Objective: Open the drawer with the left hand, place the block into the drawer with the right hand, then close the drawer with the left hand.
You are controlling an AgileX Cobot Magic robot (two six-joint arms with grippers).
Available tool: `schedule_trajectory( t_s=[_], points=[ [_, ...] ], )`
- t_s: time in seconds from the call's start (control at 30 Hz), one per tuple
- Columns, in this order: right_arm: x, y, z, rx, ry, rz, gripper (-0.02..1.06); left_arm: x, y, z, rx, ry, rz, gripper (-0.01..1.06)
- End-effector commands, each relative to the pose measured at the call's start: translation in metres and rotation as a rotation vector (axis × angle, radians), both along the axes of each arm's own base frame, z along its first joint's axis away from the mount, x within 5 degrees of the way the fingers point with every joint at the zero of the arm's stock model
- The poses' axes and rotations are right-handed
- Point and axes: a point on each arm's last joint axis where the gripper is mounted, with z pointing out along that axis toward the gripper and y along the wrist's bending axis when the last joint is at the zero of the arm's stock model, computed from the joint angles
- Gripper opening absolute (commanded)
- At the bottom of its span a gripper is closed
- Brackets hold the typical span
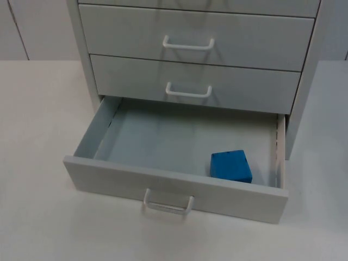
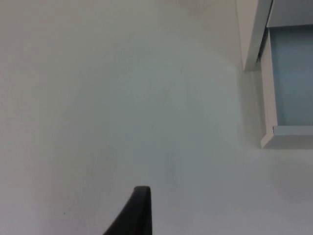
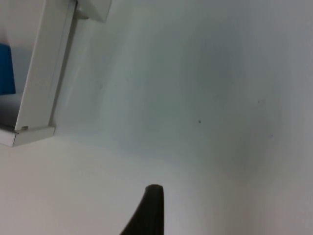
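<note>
Blue block lies inside the open drawer on the white table.

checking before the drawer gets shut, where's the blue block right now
In the top view the blue block lies inside the open bottom drawer, in its front right corner, just behind the front panel and right of the handle.

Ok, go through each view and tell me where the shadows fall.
Top view: soft shade under the cabinet darkens the back of the open drawer, and the blue block casts little shadow. Left wrist view: a faint shadow edges the drawer's outer wall on the table. Right wrist view: a broad dim band crosses the table beside the drawer.
</note>
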Motion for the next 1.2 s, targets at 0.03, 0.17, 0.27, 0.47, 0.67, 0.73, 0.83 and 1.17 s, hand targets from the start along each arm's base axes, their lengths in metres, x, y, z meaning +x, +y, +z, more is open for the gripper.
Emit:
schedule_trajectory(
  t_s=[0.03,0.17,0.27,0.47,0.67,0.73,0.83,1.17],
  points=[
    [-0.001,0.0,0.002,-0.003,-0.003,0.002,0.82,0.001,-0.001,-0.001,-0.018,-0.007,0.004,1.05],
    [-0.001,0.0,0.002,-0.003,-0.003,0.003,0.82,0.002,-0.002,0.0,-0.031,-0.018,0.0,1.05],
    [-0.001,0.0,0.002,-0.003,-0.003,0.003,0.82,0.005,-0.003,-0.002,-0.039,-0.006,-0.001,1.05],
    [-0.001,0.0,0.002,-0.004,-0.001,0.003,0.82,0.016,-0.015,-0.012,-0.14,0.074,-0.002,1.05],
    [-0.001,0.0,0.002,-0.004,0.001,0.003,0.82,0.033,-0.022,-0.021,-0.167,0.113,0.0,1.05],
    [-0.001,0.0,0.002,-0.004,0.001,0.003,0.82,0.042,-0.026,-0.028,-0.15,0.133,-0.038,1.04],
    [-0.001,0.0,0.002,-0.004,0.001,0.003,0.82,0.053,-0.035,-0.033,-0.225,0.135,-0.048,1.03],
    [-0.001,0.0,0.002,-0.004,0.001,0.003,0.82,0.079,-0.048,-0.056,-0.281,0.194,-0.045,0.55]
  ],
)
